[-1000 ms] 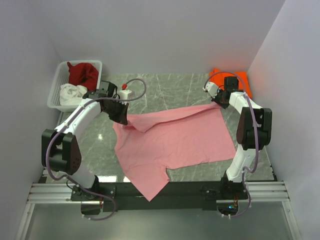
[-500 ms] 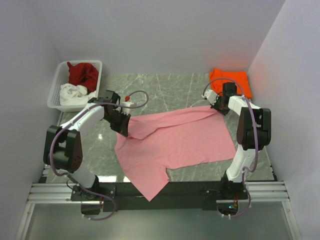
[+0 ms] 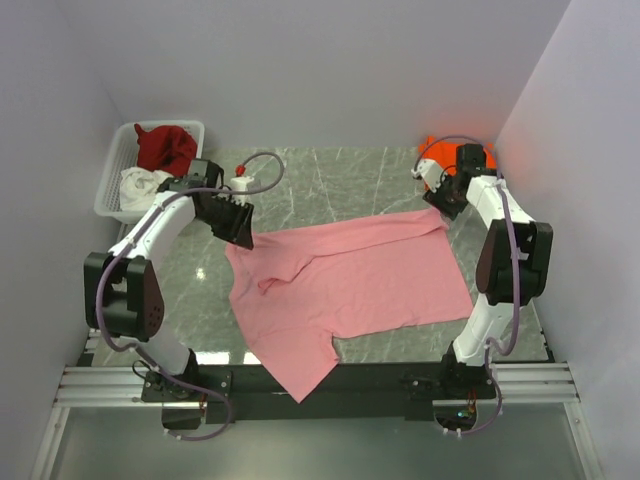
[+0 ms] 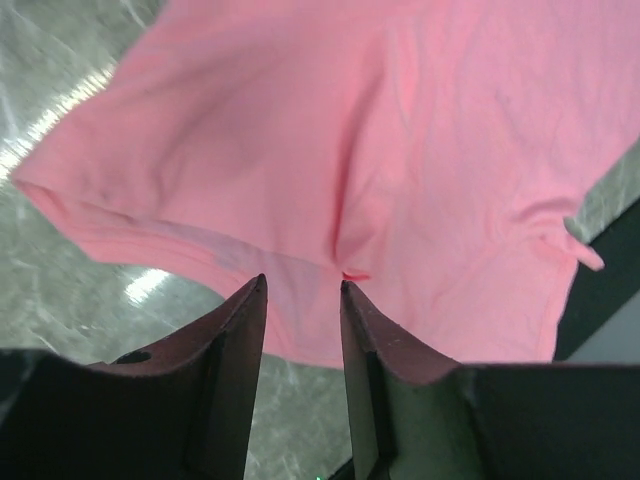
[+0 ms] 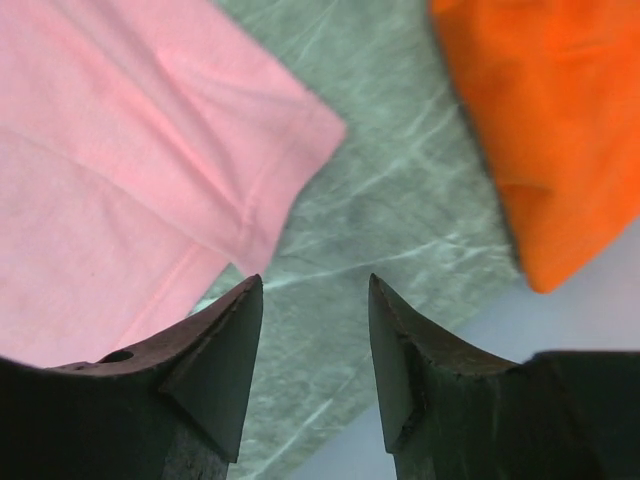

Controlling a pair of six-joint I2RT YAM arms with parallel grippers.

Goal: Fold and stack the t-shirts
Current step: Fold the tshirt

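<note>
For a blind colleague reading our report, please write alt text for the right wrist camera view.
The right gripper hangs open and empty over a grey-green marbled table. A corner of a light pink cloth t-shirt lies at upper left; a bright orange cloth t-shirt lies at upper right, apart from it.

The counter (image 3: 340,175) is covered with a grey-green surface of marble pattern, crossed by pale veins, and small bright spots of light are reflected on its left part. It is enclosed on three sides by plain pale walls (image 3: 320,70). A white lattice basket (image 3: 110,185) is placed in the far left corner. Along the near edge a black strip (image 3: 380,378) and aluminium rails (image 3: 100,385) are seen.
</note>
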